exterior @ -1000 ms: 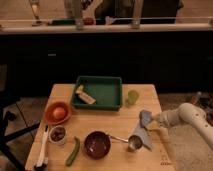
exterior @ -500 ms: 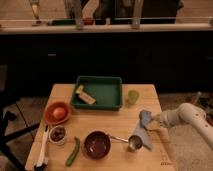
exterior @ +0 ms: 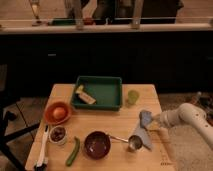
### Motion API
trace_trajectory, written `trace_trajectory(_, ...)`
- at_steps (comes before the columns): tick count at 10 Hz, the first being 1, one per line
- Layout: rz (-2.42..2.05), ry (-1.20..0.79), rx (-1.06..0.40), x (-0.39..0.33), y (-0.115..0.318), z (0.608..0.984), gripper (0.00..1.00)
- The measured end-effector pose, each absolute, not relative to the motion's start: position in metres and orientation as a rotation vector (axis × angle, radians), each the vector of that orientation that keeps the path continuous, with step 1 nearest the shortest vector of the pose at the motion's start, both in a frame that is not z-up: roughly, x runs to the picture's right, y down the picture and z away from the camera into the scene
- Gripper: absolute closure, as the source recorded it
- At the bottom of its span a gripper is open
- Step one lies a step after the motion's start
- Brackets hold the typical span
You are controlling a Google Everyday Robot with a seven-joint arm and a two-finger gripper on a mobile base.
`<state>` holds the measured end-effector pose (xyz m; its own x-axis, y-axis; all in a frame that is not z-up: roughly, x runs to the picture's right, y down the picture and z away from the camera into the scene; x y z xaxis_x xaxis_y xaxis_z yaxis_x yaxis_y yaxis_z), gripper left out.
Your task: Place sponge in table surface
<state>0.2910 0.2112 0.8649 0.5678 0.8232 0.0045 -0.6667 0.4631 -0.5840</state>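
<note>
The sponge (exterior: pixel 145 118) is a small blue-grey block at the right side of the light wooden table surface (exterior: pixel 115 122), just below the small green cup (exterior: pixel 132 96). My gripper (exterior: pixel 155 122) comes in from the right at the end of the white arm (exterior: pixel 186 115) and sits right against the sponge's right side. I cannot tell whether the sponge rests on the tabletop or is held just above it.
A grey folded cloth (exterior: pixel 142 136) lies just below the sponge. A metal ladle (exterior: pixel 132 141), a dark bowl (exterior: pixel 97 144), a cucumber (exterior: pixel 73 151), a small bowl (exterior: pixel 58 134), an orange bowl (exterior: pixel 58 112), a brush (exterior: pixel 43 147) and a green tray (exterior: pixel 99 92) with tan and yellow pieces stand on the table.
</note>
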Motion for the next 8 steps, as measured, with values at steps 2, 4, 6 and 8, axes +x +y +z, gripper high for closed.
trace_trajectory(2,0.931,-0.305,-0.578,0.2904,0.2126,0.8639,0.20)
trace_trajectory(4,0.933,-0.304,-0.573,0.2915,0.2119,0.8642,0.20)
trace_trajectory(6,0.934,-0.304,-0.571,0.2922,0.2117,0.8644,0.20)
trace_trajectory(8,0.935,-0.304,-0.570,0.2926,0.2115,0.8644,0.20)
